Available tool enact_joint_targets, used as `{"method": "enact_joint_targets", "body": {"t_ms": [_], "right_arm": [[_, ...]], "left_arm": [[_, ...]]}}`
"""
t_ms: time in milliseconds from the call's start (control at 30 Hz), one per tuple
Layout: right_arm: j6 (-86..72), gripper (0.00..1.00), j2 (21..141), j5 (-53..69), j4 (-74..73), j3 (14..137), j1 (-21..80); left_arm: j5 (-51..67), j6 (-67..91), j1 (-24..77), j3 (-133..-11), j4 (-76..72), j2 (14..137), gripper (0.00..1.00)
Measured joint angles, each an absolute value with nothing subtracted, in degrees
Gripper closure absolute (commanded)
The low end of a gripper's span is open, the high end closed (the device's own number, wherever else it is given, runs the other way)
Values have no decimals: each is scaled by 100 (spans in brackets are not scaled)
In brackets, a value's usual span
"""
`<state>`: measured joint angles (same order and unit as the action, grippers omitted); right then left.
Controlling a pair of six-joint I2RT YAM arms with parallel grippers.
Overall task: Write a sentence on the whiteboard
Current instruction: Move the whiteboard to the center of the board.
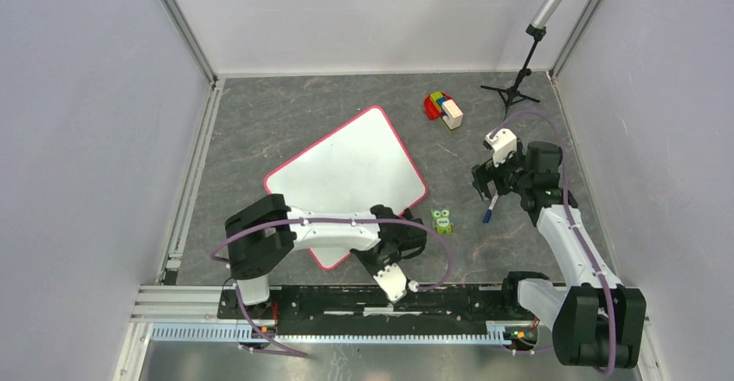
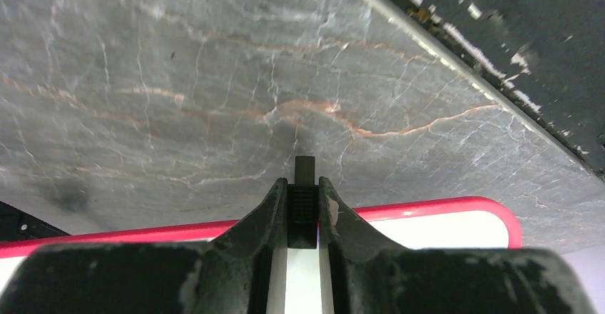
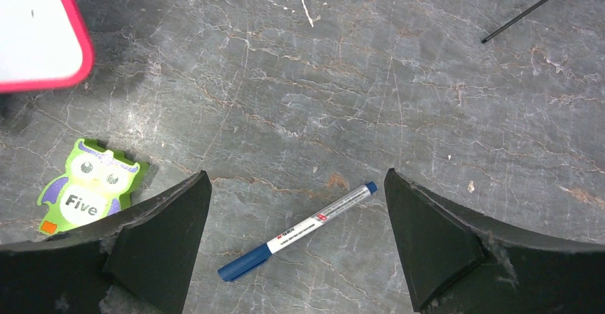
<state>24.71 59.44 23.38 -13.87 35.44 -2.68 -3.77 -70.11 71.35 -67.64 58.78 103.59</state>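
From above, you have the whiteboard (image 1: 346, 173) lying flat in the middle of the table (image 1: 260, 130), turned so one rounded corner points at the near edge. Your left gripper (image 1: 394, 234) sits at the board's near-right rim. Your right gripper (image 1: 485, 192) hangs well apart from the board, toward the right edge, over a marker (image 1: 489, 213). A green owl card (image 1: 442, 220) lies between board and marker, and coloured blocks (image 1: 442, 110) sit nearer the far edge. In your left wrist view the fingers are pressed together on a small black ribbed clip (image 2: 304, 165) at the glossy pink-red rim, with grey veined stone beyond. In your right wrist view the fingers stand wide apart, holding nothing. The marker, blue-capped with a white barrel, lies on the stone between them, its red label too small to read. The owl card reads "Five", and one rounded board corner shows beyond it.
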Motion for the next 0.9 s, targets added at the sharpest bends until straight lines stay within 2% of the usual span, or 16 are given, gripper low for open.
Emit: {"method": "enact_joint_targets", "body": {"t_ms": [233, 367, 533, 567, 633, 667, 700, 733, 800, 900], "right_arm": [[2469, 2, 5898, 2346, -1387, 3544, -320], [2469, 2, 5896, 2353, -1387, 3544, -331], [2469, 2, 5896, 2375, -1387, 3544, -344], [2469, 2, 5896, 2390, -1389, 3544, -349], [2458, 2, 5896, 2394, -1389, 3544, -351], [2440, 2, 5896, 2401, -1389, 3544, -355], [2418, 2, 5896, 2416, -1389, 3544, -366], [2399, 2, 5896, 2423, -1389, 3544, -377], [2351, 2, 5896, 2432, -1428, 3568, -419], [2215, 2, 5894, 2379, -1557, 3715, -460]], "left_arm": [[-567, -6989, 7575, -6587, 5859, 10307, 96], [-663, -6989, 7679, -6482, 5865, 10217, 89], [-753, -6965, 7802, -6451, 5863, 10171, 70], [-766, -6877, 7854, -6451, 5861, 10171, 61], [-768, -6814, 7863, -6464, 5865, 10171, 51], [-779, -6746, 7870, -6499, 5883, 10171, 41], [-779, -6657, 7876, -6560, 5892, 10169, 38], [-781, -6600, 7883, -6622, 5900, 10169, 29], [-742, -6431, 7887, -6812, 5966, 10167, 23], [-668, -6189, 7887, -7081, 6014, 10149, 21]]}}
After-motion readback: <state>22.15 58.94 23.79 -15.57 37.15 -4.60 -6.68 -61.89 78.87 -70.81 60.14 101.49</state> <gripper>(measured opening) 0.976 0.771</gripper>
